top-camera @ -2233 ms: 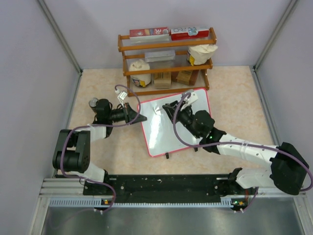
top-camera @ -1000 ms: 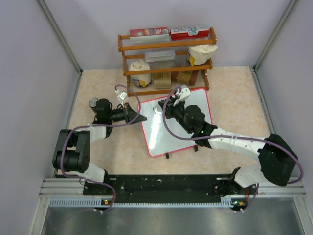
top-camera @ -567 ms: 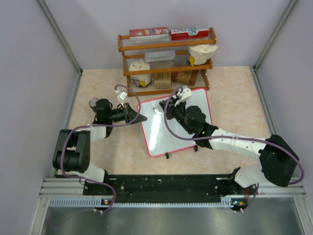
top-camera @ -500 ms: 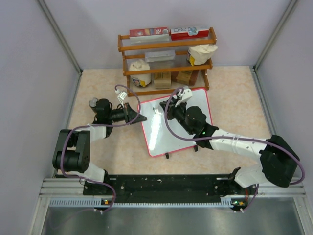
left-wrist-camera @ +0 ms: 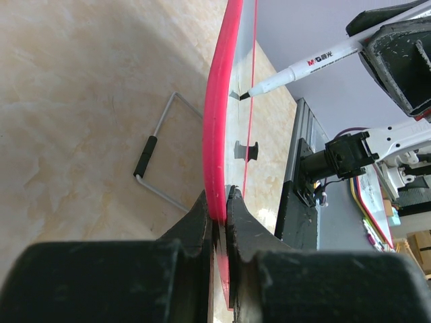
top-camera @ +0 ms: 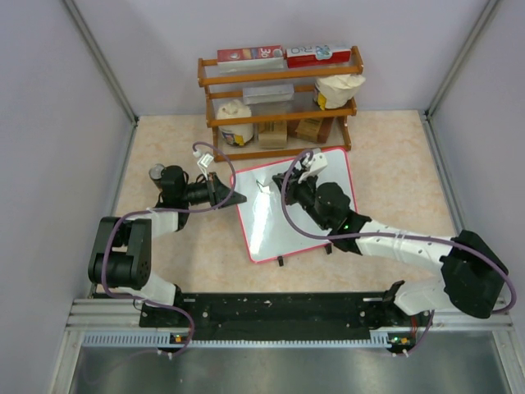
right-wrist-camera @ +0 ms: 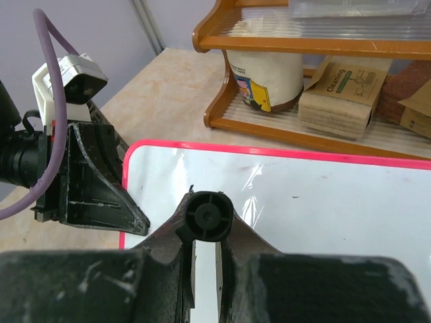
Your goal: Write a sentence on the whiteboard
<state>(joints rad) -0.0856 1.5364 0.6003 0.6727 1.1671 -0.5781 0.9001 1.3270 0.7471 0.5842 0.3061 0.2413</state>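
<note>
Counter (top-camera: 394,164) is carrying the whiteboard (top-camera: 267,230), which is propped up just in front of the wooden rack (top-camera: 279,75), its long axis running left to right with the right end angled away. Of the 2 arms, the left is bending low, and the left gripper (left-wrist-camera: 219,208) is clamping the board's red left edge, seemingly steadying it. The right arm, nearer the writing area, is stretching diagonally over the board, and the right gripper (right-wrist-camera: 204,245) is squeezing shut on 1 marker (left-wrist-camera: 303,66). Its tip appears to be touching the white surface near the far-left corner. No readable sentence is showing yet, so the coming stroke is likely heading rightward.
</note>
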